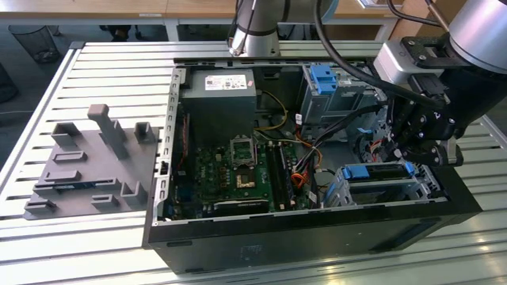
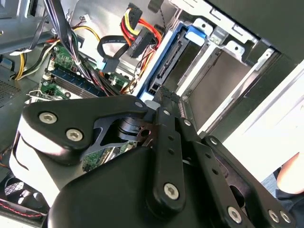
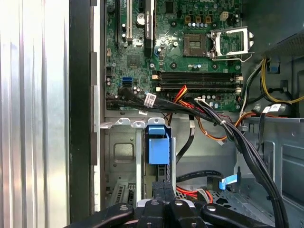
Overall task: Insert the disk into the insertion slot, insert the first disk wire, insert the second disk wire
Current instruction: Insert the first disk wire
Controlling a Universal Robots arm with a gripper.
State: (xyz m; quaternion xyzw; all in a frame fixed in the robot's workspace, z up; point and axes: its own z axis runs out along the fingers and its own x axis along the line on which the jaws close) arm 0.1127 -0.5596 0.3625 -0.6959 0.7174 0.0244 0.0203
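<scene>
Silver worktop (image 1: 111, 71): ribbed metal slats.
Case (image 1: 317, 231): black, boxy, open-sided, with a green circuit board (image 1: 237, 172) inside.
Insertion slot (image 1: 388, 193): grey sheet-metal cage, case corner toward the exterior view's right.
Disk (image 1: 357, 173): blue-framed, seated in the insertion slot.
Gripper (image 3: 159, 184): black, fingers pressed together, near the disk's blue frame.

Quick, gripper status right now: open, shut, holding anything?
Gripper: shut, holding nothing; its tips are close to the blue-framed end of the disk.
</scene>
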